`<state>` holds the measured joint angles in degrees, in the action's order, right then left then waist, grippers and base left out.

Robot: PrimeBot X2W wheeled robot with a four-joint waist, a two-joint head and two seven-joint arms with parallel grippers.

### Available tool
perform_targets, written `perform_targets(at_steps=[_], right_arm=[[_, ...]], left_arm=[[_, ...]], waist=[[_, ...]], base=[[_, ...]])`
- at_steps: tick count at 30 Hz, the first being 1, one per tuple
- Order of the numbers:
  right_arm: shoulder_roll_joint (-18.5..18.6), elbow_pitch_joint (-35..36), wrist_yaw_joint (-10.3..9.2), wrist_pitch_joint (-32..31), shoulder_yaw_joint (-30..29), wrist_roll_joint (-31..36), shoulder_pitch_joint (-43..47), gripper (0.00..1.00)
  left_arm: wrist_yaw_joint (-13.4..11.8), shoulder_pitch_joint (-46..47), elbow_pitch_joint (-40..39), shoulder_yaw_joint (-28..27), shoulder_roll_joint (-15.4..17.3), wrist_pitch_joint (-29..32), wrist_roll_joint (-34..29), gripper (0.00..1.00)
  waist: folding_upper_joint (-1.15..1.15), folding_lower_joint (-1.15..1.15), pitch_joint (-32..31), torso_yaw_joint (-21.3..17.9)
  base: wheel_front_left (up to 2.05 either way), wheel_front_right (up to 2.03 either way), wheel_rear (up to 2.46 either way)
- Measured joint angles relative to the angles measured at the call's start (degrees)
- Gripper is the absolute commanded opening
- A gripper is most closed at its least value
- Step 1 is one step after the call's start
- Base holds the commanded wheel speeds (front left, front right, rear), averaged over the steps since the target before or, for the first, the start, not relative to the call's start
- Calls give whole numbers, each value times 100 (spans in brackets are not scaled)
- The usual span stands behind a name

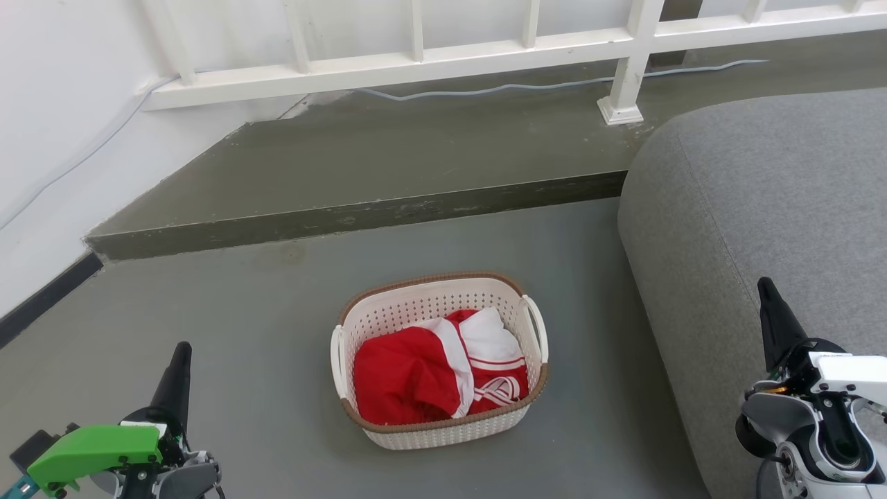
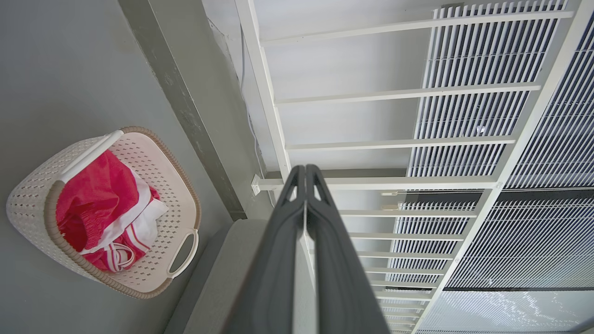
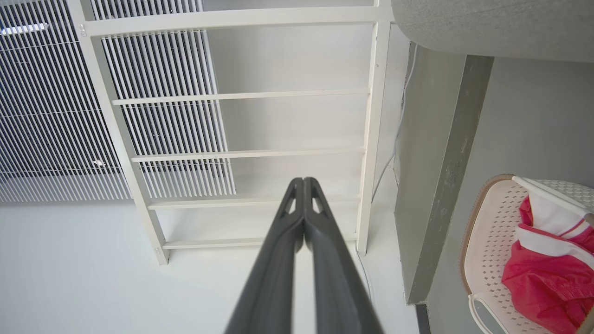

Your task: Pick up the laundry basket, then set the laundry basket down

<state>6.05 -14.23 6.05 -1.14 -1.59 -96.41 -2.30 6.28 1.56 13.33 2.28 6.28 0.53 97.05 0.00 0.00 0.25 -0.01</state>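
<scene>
The laundry basket [image 1: 416,308] is cream-white and perforated, with a brown rim and two white side handles. It stands on the grey floor at the centre of the head view, holding red and white clothing [image 1: 436,374]. My left gripper [image 1: 181,350] is at the lower left, well apart from it, fingers pressed together and empty. At the lower right, over the sofa, my right gripper [image 1: 766,285] is shut as well. The left wrist view has the basket [image 2: 171,204] at its left, beside the closed left gripper [image 2: 305,168]. In the right wrist view the basket [image 3: 487,232] is at the lower right, beside the closed right gripper [image 3: 304,180].
A grey sofa [image 1: 769,208] stands close to the basket's right side. Behind the basket a raised step [image 1: 360,215] runs across the floor, with a white railing [image 1: 416,66] and a cable [image 1: 527,86] beyond. A white wall [image 1: 55,138] is at the left.
</scene>
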Motion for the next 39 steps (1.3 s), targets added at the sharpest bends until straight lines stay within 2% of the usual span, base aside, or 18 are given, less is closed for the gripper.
perform_targets(at_steps=[39], right_arm=[[-3, -107, 49, -43, -20, 0, -75, 0]], left_arm=[[27, 62, 138, -15, -1, 44, 0, 0]], waist=[[0, 0, -6, 0]], base=[[0, 0, 0]])
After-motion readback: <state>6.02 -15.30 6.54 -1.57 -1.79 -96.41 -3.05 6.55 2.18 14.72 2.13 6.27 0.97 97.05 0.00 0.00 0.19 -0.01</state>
